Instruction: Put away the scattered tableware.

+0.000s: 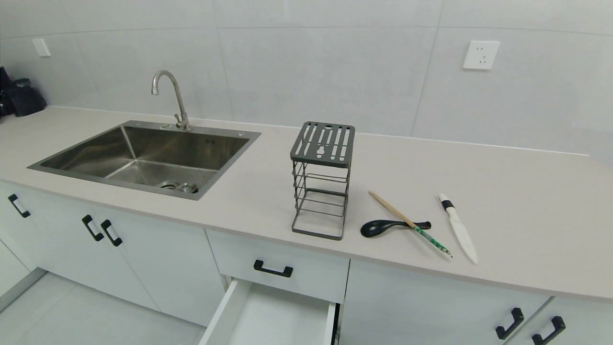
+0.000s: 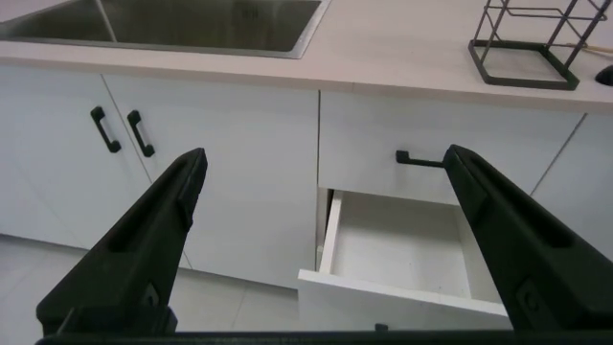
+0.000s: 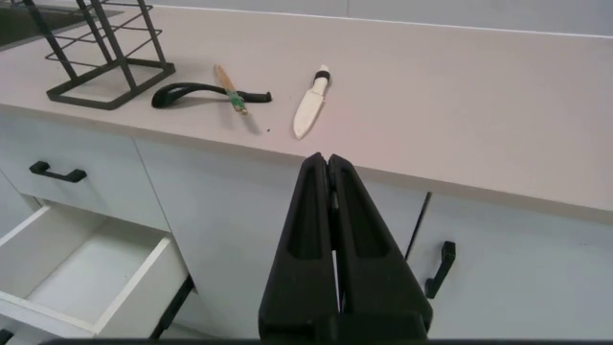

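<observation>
Closest to us, below the front edge of the tabletop (image 1: 503, 215), our left claw (image 2: 326, 158) stands wide, its two black wedge-shaped fingers (image 2: 153, 240) well apart and holding nothing. Our right claw (image 3: 329, 165) is pressed closed with nothing in it, its flat black fingers meeting along a thin seam. Just beyond them a white drawer (image 1: 268, 316) stands open, smooth-walled and boxy, under a shallower drawer front with a black bar handle (image 1: 273, 271).

Up on the pale matte tabletop, near its front edge, lie the scattered pieces. We see a glossy black spoon (image 1: 383, 227) with a rounded bowl and a slim wooden chopstick (image 1: 390, 207) whose green patterned end lies across the spoon's handle. Just to the right, apart from both, lies a white knife (image 1: 459, 227) with a black band near its far end. Left of the spoon stands a dark wire rack (image 1: 321, 182), upright, topped by a slotted plate. Farther left a brushed-steel sink (image 1: 143, 143) is set into the tabletop, a curved metal faucet (image 1: 175, 96) behind it against grey wall tiles.
</observation>
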Available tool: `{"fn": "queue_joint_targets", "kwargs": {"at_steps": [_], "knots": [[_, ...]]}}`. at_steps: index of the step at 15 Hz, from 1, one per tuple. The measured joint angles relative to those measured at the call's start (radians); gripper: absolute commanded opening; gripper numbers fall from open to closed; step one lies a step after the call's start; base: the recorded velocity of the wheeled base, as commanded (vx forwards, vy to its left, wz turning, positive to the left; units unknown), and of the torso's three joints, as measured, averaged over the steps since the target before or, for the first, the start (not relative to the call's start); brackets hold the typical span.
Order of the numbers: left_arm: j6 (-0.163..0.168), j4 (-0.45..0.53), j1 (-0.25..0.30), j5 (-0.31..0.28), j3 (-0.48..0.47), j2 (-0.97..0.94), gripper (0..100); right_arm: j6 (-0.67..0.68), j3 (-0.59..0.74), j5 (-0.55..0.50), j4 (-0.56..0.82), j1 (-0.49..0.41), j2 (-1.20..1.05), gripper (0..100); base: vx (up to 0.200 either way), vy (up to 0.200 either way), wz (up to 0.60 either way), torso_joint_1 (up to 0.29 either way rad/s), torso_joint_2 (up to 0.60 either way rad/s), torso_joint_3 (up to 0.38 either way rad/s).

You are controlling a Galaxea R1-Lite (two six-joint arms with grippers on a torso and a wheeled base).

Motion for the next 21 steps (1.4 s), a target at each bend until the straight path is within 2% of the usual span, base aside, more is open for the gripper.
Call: {"fn": "queue_joint_targets", "kwargs": {"at_steps": [21], "knots": [[-0.001,-0.001,0.000,-0.003,0.000,0.000,100,0.000,0.000,-0.001,-0.002,0.000,0.000,0,0.000,0.000,0.03,0.000,0.00,0.000]]}}
